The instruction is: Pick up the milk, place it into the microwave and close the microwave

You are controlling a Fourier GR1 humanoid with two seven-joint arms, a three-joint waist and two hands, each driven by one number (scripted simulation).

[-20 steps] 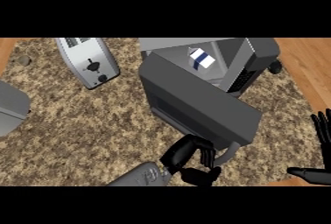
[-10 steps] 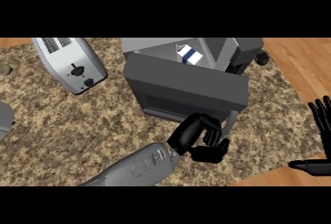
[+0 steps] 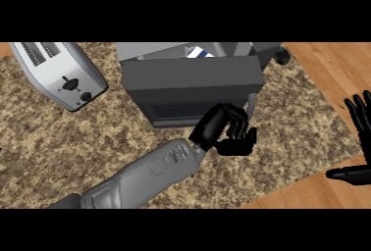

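The grey microwave (image 3: 163, 49) stands at the top centre, and its dark door (image 3: 190, 88) is swung most of the way across the opening. The blue-and-white milk carton (image 3: 196, 51) shows inside, just above the door's top edge, mostly hidden. My left hand (image 3: 226, 131) rests against the door's lower right corner with relaxed fingers and holds nothing. Its grey forearm (image 3: 152, 171) comes in from the lower left. My right hand (image 3: 359, 125) stays open at the right edge, fingers up, away from the microwave.
A silver toaster (image 3: 62, 73) lies at the upper left on the speckled brown countertop (image 3: 58, 147). Wood surface (image 3: 326, 73) runs along the right side and lower right corner. A small dark round object (image 3: 282, 58) sits beside the microwave's right rear.
The microwave door has swung further toward shut, with my left hand moving up against it. The milk carton is now more hidden behind the door. The right hand has barely moved.
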